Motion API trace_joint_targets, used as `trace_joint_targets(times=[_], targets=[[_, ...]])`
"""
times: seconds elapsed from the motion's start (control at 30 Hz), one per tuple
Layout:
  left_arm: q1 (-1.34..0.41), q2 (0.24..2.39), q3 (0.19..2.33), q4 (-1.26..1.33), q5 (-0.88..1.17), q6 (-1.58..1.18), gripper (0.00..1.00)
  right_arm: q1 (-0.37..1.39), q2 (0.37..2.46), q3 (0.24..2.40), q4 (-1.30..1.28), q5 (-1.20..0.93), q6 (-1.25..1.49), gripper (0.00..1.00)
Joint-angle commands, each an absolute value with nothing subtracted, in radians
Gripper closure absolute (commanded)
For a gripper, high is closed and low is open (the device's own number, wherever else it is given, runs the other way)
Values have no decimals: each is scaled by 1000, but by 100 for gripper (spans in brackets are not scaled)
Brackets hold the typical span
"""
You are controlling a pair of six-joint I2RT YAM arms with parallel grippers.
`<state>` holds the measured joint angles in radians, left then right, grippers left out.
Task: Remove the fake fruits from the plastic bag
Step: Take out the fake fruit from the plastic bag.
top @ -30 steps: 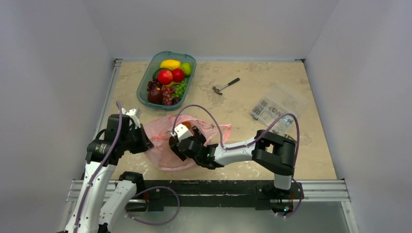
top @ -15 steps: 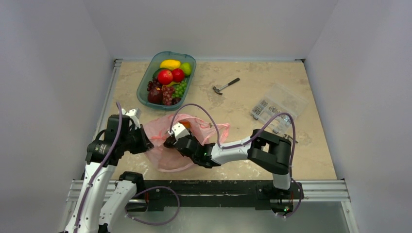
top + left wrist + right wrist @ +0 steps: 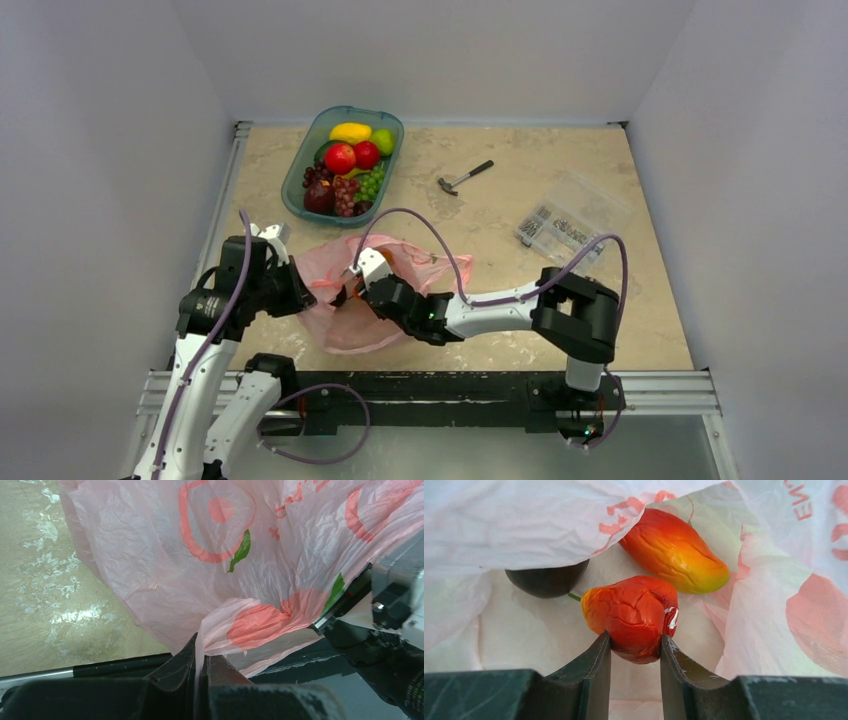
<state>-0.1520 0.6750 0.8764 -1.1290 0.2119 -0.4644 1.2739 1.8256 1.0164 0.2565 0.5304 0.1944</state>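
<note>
Right wrist view: the right gripper [image 3: 635, 637] pinches a wrinkled red fake fruit [image 3: 631, 607] inside the plastic bag [image 3: 524, 520], beside an orange-yellow mango [image 3: 674, 550]. The left gripper [image 3: 200, 655] is clamped on a fold of that bag. Both arms reach over the beige marbled table [image 3: 520, 140], between grey walls. The crinkled pink bag lies near the table's near edge, left of middle.

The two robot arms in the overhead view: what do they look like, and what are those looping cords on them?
Both the left arm and right arm have white tubular links joined by chunky black joints. A thin purple cable loops loosely along each. The left gripper and right gripper each end in two dark, tapered, wedge-shaped fingers.
</note>
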Motion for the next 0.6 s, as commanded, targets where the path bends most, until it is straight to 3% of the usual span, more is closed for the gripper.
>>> trace_joint_targets(times=[0.0,0.2,0.57], targets=[[-156,678,873,-1099,215,-480,100,1272,1763,1004,309,514,212,100],[-156,677,873,-1101,215,-480,100,1272,1708,971,314,456,214,100],[-156,669,873,-1100,206,-484,100,1273,1422,854,320,350,221,100]])
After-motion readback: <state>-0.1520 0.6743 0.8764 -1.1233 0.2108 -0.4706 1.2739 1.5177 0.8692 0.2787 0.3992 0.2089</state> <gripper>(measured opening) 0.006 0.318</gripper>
